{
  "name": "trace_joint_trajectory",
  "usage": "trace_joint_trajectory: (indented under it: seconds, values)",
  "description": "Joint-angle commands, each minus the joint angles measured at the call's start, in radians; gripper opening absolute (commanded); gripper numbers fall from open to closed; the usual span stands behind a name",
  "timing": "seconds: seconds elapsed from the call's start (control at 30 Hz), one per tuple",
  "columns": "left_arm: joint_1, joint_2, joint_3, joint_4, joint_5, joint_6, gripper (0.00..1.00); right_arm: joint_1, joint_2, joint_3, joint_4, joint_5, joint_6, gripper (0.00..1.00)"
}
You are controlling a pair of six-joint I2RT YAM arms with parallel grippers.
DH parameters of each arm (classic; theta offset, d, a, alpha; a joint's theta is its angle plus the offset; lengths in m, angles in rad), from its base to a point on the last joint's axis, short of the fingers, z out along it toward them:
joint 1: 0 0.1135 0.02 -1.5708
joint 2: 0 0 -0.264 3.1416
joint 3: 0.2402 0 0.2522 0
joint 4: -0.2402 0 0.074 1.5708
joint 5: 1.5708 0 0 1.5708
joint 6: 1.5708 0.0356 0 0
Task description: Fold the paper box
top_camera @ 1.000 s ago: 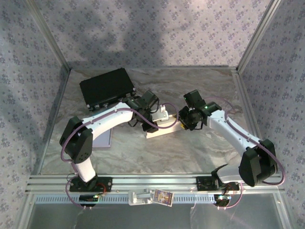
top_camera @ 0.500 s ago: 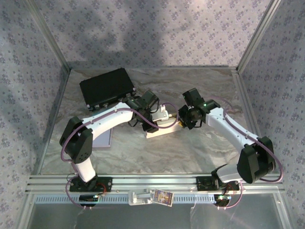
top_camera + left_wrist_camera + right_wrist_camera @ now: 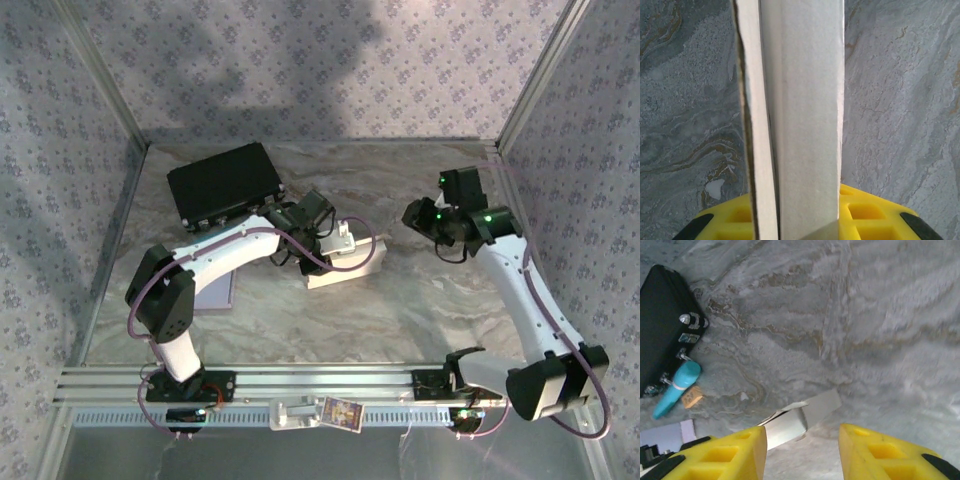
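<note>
- Right gripper (image 3: pixel 412 215) has pulled off the paper box (image 3: pixel 345 268). A second ago it was touching the box's 3 o'clock end; now it sits well apart, out at 2 o'clock from it.
- Right arm has swung outward with it, toward the 3 o'clock side of the table (image 3: pixel 400 310).
- Right fingers (image 3: pixel 742 450) are moderately wide with nothing between them. The wrist view looks down on bare marble, with the box lying below.
- Left gripper (image 3: pixel 322 238) hasn't moved and is still on the box's 10 o'clock side.
- In the left wrist view a box wall runs straight up from between the yellow fingers (image 3: pixel 867 220), which are narrow and clamped on that wall.
- The box hasn't shifted. It lies near table centre, with the black case (image 3: pixel 222 185) at 10 o'clock from it and not touching.
- A loose flap still sticks out flat in the right wrist view, so the fold looks unfinished.
- Reading: the right arm finished a push or tuck and is resetting while the left pins the box. The next approach probably targets the flap.
</note>
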Motion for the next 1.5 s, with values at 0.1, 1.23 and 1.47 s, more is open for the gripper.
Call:
trace_joint_trajectory:
  seconds: [0.1,1.23,1.47]
  values:
    - [-0.003,-0.046,-0.017,-0.036,0.001,0.051,0.26,0.036,0.058,-0.055,0.064,-0.115,-0.475,0.41]
    - [0.101,-0.103,-0.091,-0.109,0.080,0.124,0.28,0.098,0.295,0.057,0.013,-0.347,-0.897,0.41]
    - [0.106,-0.099,-0.089,-0.109,0.088,0.123,0.28,0.094,0.350,0.083,0.007,-0.381,-0.891,0.36]
